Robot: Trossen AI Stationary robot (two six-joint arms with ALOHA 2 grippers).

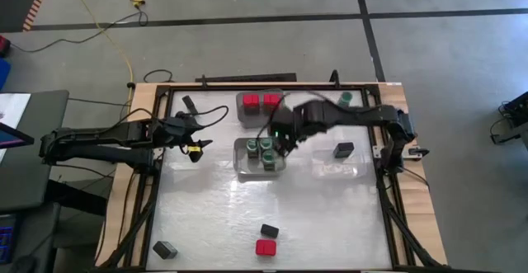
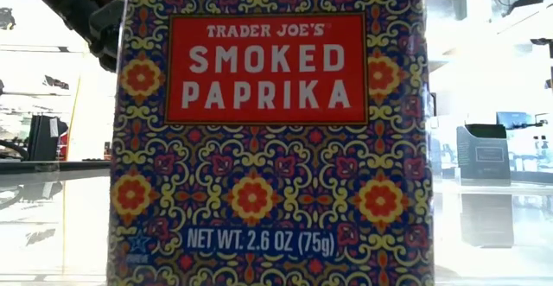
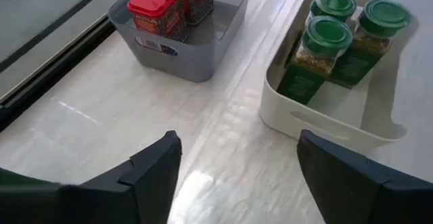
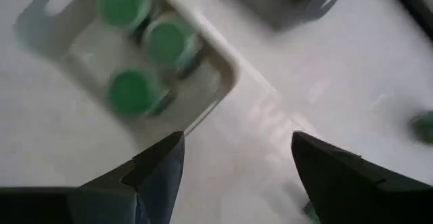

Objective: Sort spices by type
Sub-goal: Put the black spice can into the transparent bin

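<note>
Two red-topped square spices (image 1: 260, 101) (image 3: 157, 9) stand in a grey bin (image 3: 196, 55) at the far middle. Three green-lidded jars (image 1: 266, 151) (image 3: 342, 31) (image 4: 139, 55) stand in a white bin (image 3: 298, 119) at the table's middle. A dark tin (image 1: 344, 150) sits in a clear bin on the right. My left gripper (image 1: 196, 147) (image 3: 237, 149) hovers open left of the white bin. My right gripper (image 1: 283, 138) (image 4: 237, 146) hangs open and empty above the white bin's right side.
A green jar (image 1: 346, 99) stands at the far right. Near the front edge lie a red-topped tin (image 1: 266, 247) and two dark tins (image 1: 270, 231) (image 1: 165, 249). The paprika tin (image 2: 268, 148) fills the low view. Open table surface lies between the bins and the front.
</note>
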